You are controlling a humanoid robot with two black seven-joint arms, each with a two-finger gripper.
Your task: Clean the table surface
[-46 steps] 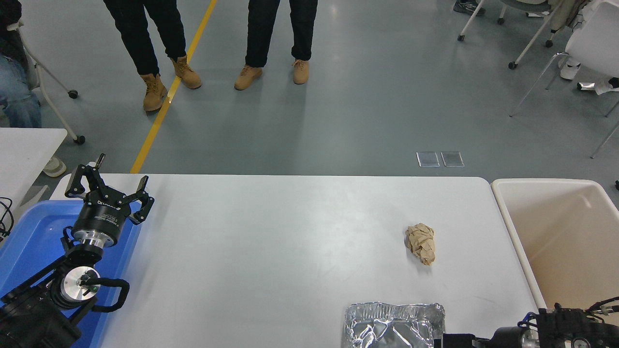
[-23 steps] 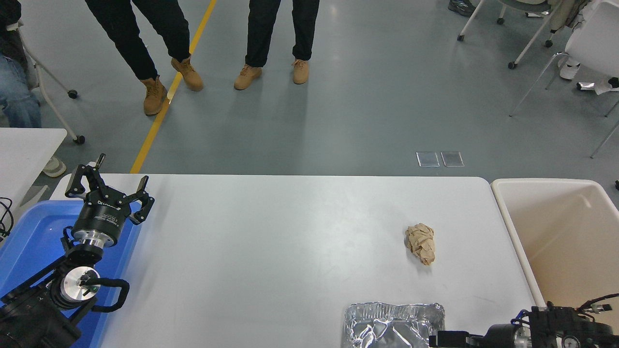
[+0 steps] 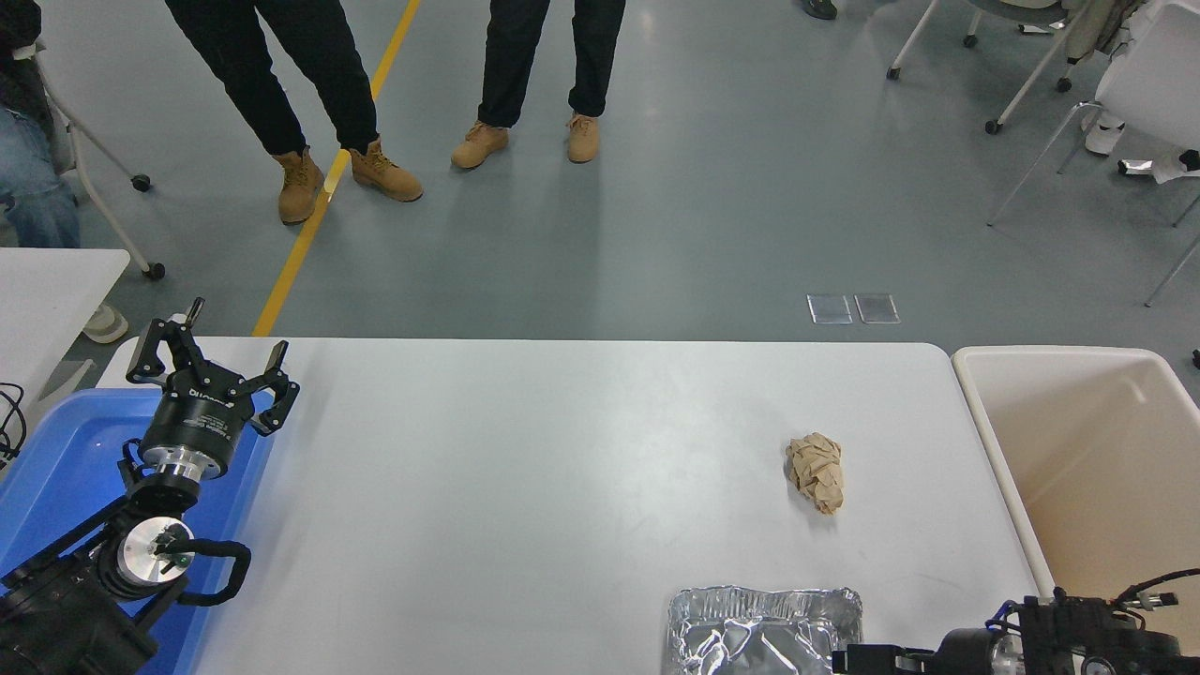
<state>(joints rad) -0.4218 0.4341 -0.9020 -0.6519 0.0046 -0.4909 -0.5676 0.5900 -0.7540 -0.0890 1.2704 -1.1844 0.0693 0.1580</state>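
The right arm has crept in along the near edge, so the right tool (image 3: 858, 659) now sits low beside the crumpled foil tray (image 3: 764, 630), a little further toward the tray than 1 second ago; only a dark sliver of it shows and I cannot tell whether its jaws are apart or together. That shift reads as the opening of a reach, probably for the tray or for the wad of brown paper (image 3: 816, 472) lying just beyond the tray on the worktop (image 3: 525, 487), the big white top filling the middle of the view. Neither piece of litter has moved, so the cleaning itself is not yet begun. The beige bin (image 3: 1106, 450) stands off the worktop's end, to the right of the tray, the likely place for both. The left tool (image 3: 211, 361) stays parked far left of the tray over a blue tub (image 3: 56, 469), jaws spread apart. Beyond the worktop, 1 of the 2 standing people has shifted a boot
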